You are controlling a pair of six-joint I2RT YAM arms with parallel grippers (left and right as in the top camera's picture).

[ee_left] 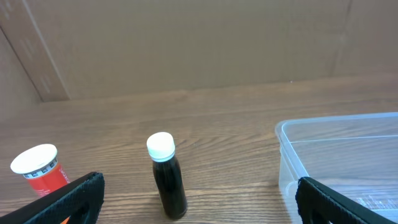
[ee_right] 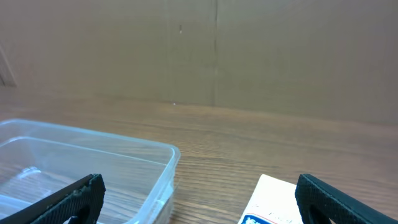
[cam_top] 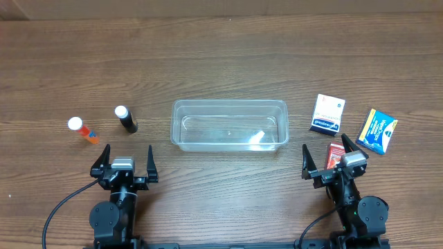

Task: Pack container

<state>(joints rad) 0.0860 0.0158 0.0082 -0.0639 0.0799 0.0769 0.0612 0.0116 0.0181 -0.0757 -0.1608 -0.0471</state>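
The clear plastic container (cam_top: 229, 124) stands empty at the table's middle. It also shows at the right of the left wrist view (ee_left: 339, 155) and at the left of the right wrist view (ee_right: 87, 168). My left gripper (cam_top: 124, 164) is open and empty, just in front of a black bottle with a white cap (cam_top: 125, 119) (ee_left: 167, 176) and an orange bottle (cam_top: 83, 129) (ee_left: 42, 169). My right gripper (cam_top: 335, 162) is open and empty. A white box (cam_top: 327, 113) (ee_right: 273, 202), a blue box (cam_top: 377, 131) and a red box (cam_top: 337, 153) lie by it.
The wood-grain table (cam_top: 221, 55) runs back to a brown cardboard wall (ee_left: 186, 43). Both arm bases (cam_top: 114, 214) sit at the front edge, with cables trailing.
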